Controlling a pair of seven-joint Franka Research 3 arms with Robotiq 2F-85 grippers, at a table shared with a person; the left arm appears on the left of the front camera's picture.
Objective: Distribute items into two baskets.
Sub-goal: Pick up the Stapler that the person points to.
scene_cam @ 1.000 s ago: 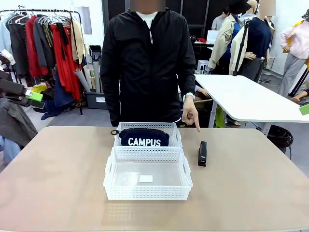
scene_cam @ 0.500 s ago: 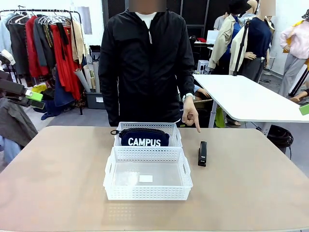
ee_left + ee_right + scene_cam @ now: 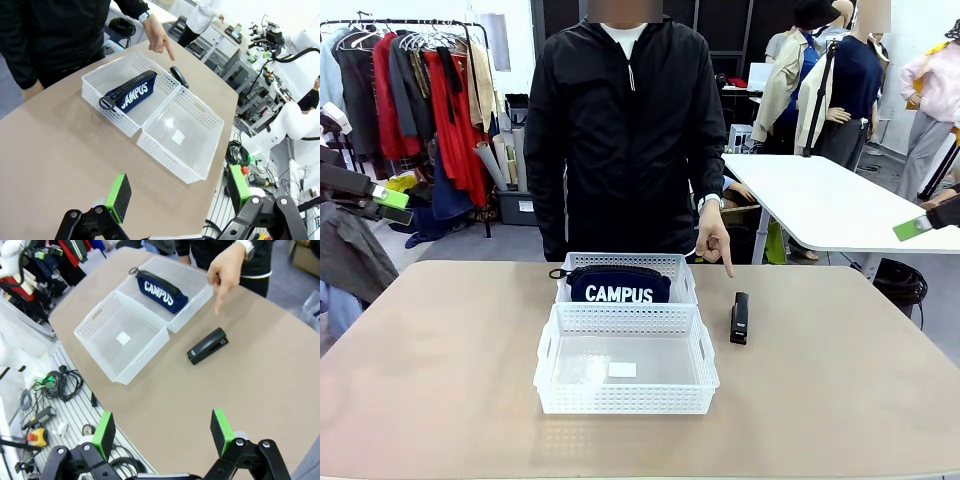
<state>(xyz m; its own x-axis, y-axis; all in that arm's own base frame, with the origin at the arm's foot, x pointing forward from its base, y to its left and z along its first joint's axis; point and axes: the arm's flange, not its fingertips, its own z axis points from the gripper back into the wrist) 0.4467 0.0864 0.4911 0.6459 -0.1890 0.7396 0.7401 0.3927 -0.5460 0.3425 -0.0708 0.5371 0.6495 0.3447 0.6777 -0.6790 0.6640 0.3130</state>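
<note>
**Inspector A:** Where are we finding the stapler [image 3: 740, 318]?

**Inspector B:** Lying on the bench [image 3: 840, 380], right of the baskets [image 3: 620, 398], long axis running near-to-far. Our right pincer [image 3: 162, 432] is hanging nearer than the left pincer [image 3: 178, 190]; both are standing released.

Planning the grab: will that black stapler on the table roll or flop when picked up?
Probably stiff: the stapler looks like a hard, boxy bar. Unlikely to roll, since it lies flat on the table. Its smooth casing might slip.

A black zip jacket [image 3: 620, 140] is worn by the person [image 3: 630, 205], with a white top [image 3: 625, 38] seen at the neck and a watch [image 3: 711, 199] on one wrist. The left gripper [image 3: 178, 192] and right gripper [image 3: 162, 432] are built of black parts, with bright green pads [image 3: 118, 196] stuck on.
</note>
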